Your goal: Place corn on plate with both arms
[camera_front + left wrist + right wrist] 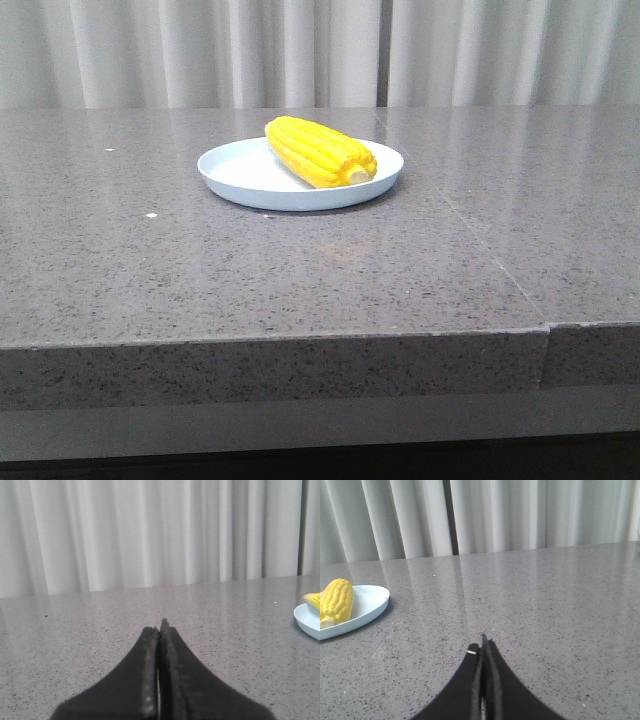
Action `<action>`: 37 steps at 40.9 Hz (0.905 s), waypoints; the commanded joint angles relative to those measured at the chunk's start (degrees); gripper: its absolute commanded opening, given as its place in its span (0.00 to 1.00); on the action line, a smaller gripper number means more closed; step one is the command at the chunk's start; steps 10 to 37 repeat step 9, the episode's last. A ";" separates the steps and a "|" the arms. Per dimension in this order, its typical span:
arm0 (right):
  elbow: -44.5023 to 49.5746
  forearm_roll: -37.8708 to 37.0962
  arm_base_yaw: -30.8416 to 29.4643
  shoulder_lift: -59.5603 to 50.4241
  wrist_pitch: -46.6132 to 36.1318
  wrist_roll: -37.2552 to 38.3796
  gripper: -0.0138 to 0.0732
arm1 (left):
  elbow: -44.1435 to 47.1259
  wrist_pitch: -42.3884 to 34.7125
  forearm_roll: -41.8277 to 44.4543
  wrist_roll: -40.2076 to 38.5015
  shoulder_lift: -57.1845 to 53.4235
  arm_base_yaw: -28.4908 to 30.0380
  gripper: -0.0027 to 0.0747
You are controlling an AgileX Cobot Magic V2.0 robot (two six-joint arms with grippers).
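The yellow corn [320, 151] lies on the pale blue-white plate [240, 175] near the middle of the grey table, its pale stub end toward the front right. Neither gripper shows in the front view. In the left wrist view my left gripper [160, 627] is shut and empty, high over bare table, with the plate's rim [306, 620] and a bit of corn [313, 600] far off at the edge. In the right wrist view my right gripper [482, 645] is shut and empty, apart from the plate [367, 605] and corn [336, 602].
The grey speckled table [300, 280] has a seam [480, 245] running toward the front right and a front edge close to the camera. Pale curtains [300, 50] hang behind the table. A small white speck [151, 215] lies left of the plate.
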 commanded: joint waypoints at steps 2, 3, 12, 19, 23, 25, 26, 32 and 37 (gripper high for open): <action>-0.96 0.15 -0.21 -0.69 -4.84 -0.03 0.08 | 0.15 -4.85 -0.37 -0.26 -1.17 -0.44 0.01; -0.96 0.15 -0.21 -0.69 -4.84 -0.03 0.08 | 0.15 -4.85 -0.37 -0.26 -1.17 -0.44 0.01; -0.96 0.15 -0.21 -0.69 -4.84 -0.03 0.08 | 0.15 -4.85 -0.37 -0.26 -1.17 -0.44 0.01; -0.96 0.15 -0.21 -0.69 -4.84 -0.03 0.08 | 0.15 -4.85 -0.37 -0.26 -1.17 -0.44 0.01; -0.96 0.15 -0.21 -0.69 -4.84 -0.03 0.08 | 0.15 -4.85 -0.37 -0.26 -1.17 -0.44 0.01; -0.96 0.15 -0.21 -0.69 -4.84 -0.03 0.08 | 0.15 -4.85 -0.37 -0.26 -1.17 -0.44 0.01; -0.96 0.15 -0.21 -0.69 -4.84 -0.03 0.08 | 0.15 -4.85 -0.37 -0.26 -1.17 -0.44 0.01; -0.96 0.15 -0.21 -0.69 -4.84 -0.03 0.08 | 0.15 -4.85 -0.37 -0.26 -1.17 -0.44 0.01; -0.96 0.15 -0.21 -0.69 -4.84 -0.03 0.08 | 0.15 -4.85 -0.37 -0.26 -1.17 -0.44 0.01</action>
